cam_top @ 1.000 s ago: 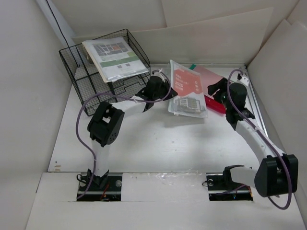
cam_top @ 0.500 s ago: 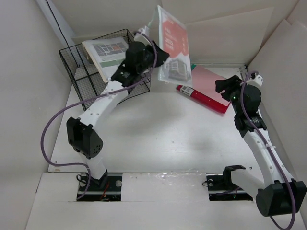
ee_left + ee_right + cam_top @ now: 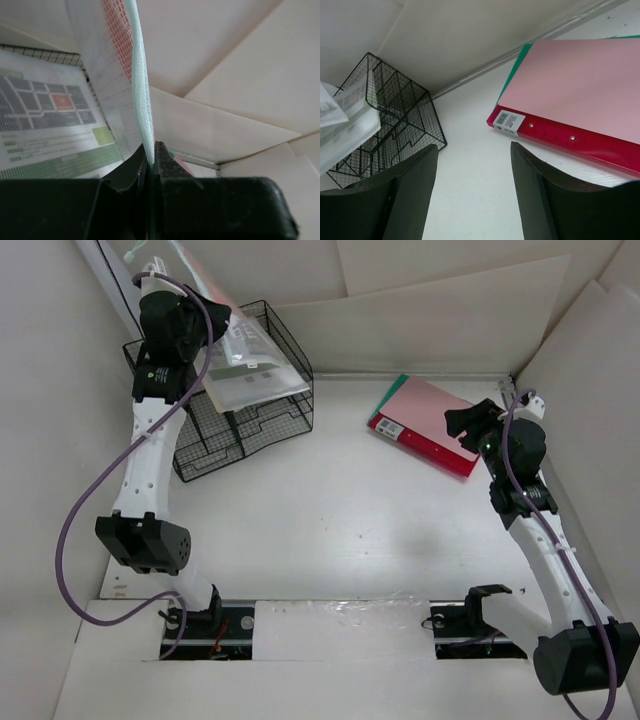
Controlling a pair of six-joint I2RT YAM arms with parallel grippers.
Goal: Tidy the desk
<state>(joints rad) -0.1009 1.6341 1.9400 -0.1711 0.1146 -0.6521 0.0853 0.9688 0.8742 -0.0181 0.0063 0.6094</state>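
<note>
My left gripper (image 3: 203, 324) is raised high at the back left and is shut on the edge of a clear mesh pouch (image 3: 238, 338), which hangs tilted over the black wire basket (image 3: 200, 430). In the left wrist view the jaws (image 3: 151, 148) pinch the pouch's pale green edge (image 3: 141, 95), with a printed leaflet (image 3: 45, 125) in the basket below. My right gripper (image 3: 466, 426) is open and empty, well above the desk (image 3: 330, 520) beside a red binder (image 3: 425, 425). In the right wrist view its gripper (image 3: 472, 165) points at bare desk left of the binder (image 3: 580, 90).
A green folder (image 3: 513, 81) lies under the red binder at the back right. The basket (image 3: 400, 110) stands at the back left. A metal rail (image 3: 520, 50) runs along the far edge. Upright white boards surround the desk.
My left arm has swung the pouch from above the desk's back middle leftwards and up to over the basket. The right arm has hardly moved in the last half second.
</note>
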